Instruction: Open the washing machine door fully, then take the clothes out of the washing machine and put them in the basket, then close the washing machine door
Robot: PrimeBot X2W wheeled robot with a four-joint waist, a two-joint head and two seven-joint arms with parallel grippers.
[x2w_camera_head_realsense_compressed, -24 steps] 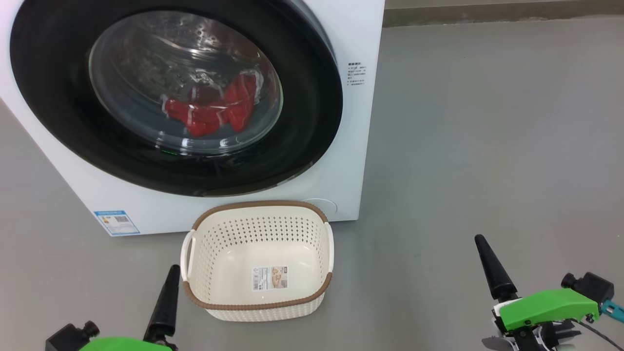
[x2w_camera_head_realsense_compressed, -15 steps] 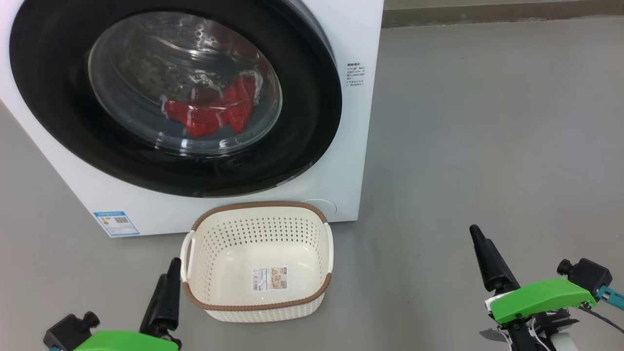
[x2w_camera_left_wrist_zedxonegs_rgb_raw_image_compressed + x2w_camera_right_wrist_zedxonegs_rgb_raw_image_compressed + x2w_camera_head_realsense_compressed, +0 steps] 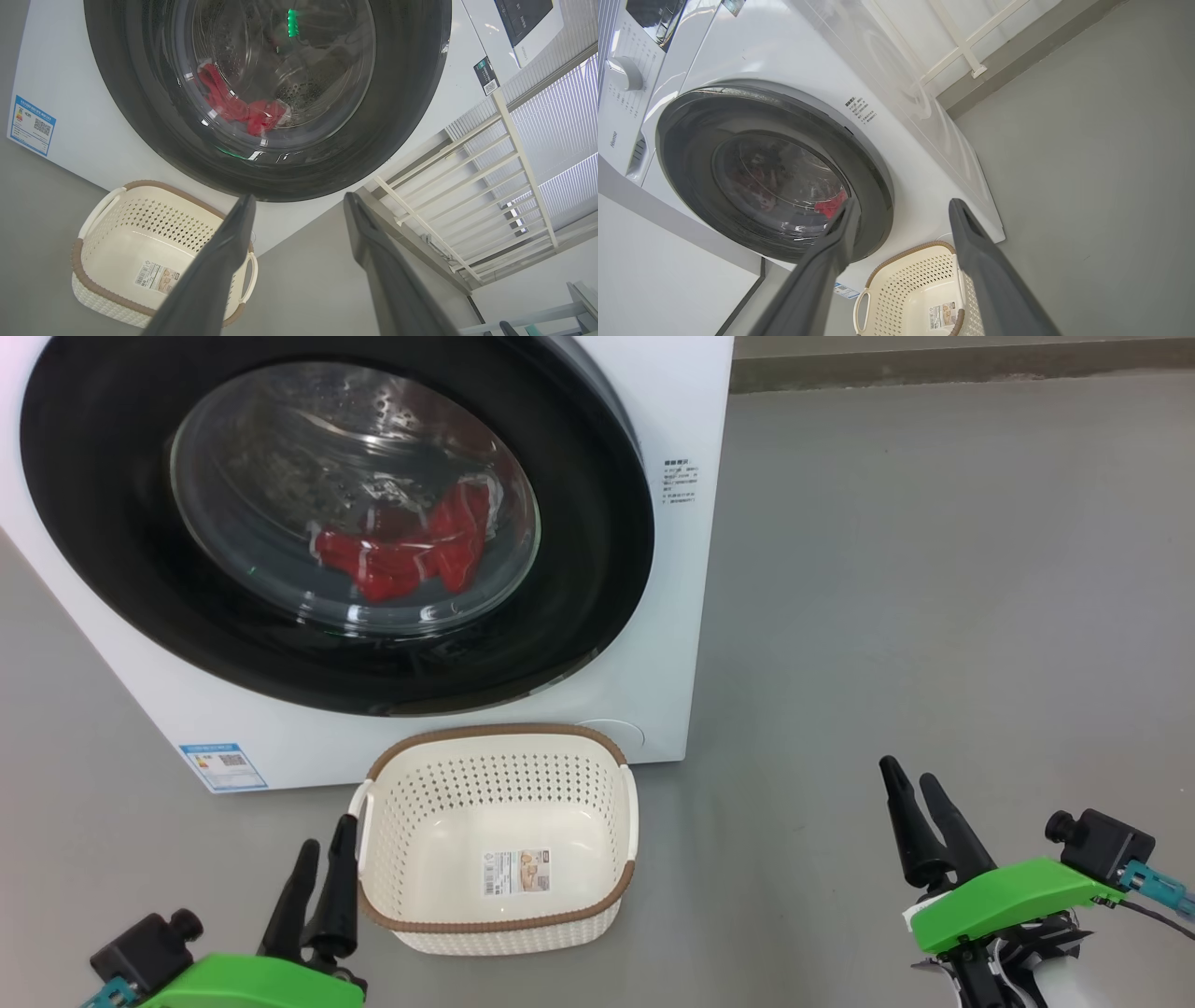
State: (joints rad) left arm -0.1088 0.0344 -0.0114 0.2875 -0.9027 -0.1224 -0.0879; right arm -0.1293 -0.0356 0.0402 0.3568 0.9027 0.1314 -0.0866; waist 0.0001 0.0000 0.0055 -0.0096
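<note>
Leverage looks best with the right gripper [image 3: 907,771], spread and empty like the left gripper [image 3: 329,832], hooking the shut glossy-black round glass door [image 3: 588,569] at three o'clock.

head view looks down, wrist views roughly level from above the basket; all share washing machine door [image 3: 103,551], basket [image 3: 495,730].
</note>
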